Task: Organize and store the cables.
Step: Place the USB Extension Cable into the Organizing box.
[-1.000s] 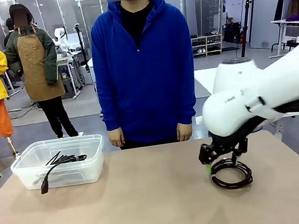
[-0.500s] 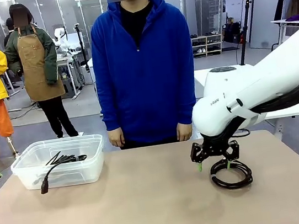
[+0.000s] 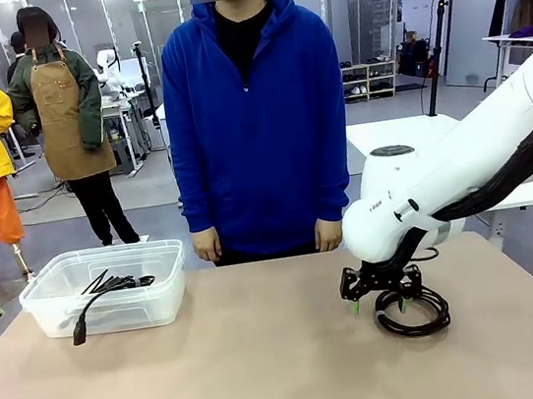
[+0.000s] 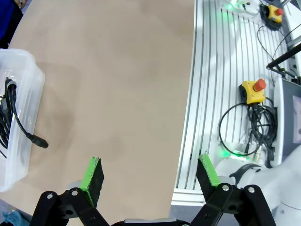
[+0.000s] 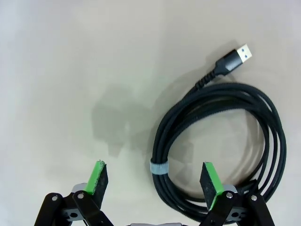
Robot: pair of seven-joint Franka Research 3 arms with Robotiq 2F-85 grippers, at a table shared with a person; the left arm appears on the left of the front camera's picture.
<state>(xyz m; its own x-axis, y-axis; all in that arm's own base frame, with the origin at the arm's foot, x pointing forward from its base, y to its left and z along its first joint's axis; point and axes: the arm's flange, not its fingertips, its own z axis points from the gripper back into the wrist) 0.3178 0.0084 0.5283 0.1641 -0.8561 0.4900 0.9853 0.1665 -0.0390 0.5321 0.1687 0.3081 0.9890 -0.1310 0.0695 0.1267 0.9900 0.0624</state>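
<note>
A black coiled cable (image 5: 221, 141) lies flat on the tan table, bound by a grey tie (image 5: 159, 167), its USB plug (image 5: 233, 57) pointing away. My right gripper (image 5: 155, 180) hangs open just above it, and the coil's tied side lies between the green fingertips. From the front, that gripper (image 3: 379, 295) sits over the left edge of the coil (image 3: 417, 317). More cables (image 3: 114, 283) lie in the clear bin (image 3: 54, 314), with one plug (image 3: 79, 332) hanging over its front wall. My left gripper (image 4: 149, 174) is open above the table's left edge, holding nothing.
A person in a blue hoodie (image 3: 256, 122) stands at the far edge, hands (image 3: 208, 248) down by the tabletop. In the left wrist view the bin (image 4: 21, 155) is at the left, and an aluminium frame with yellow stop buttons (image 4: 254, 90) lies beyond the table edge.
My right arm has swung left and down, lowering its open gripper onto the left side of the coil. The bin, its cables and the person have not moved.
</note>
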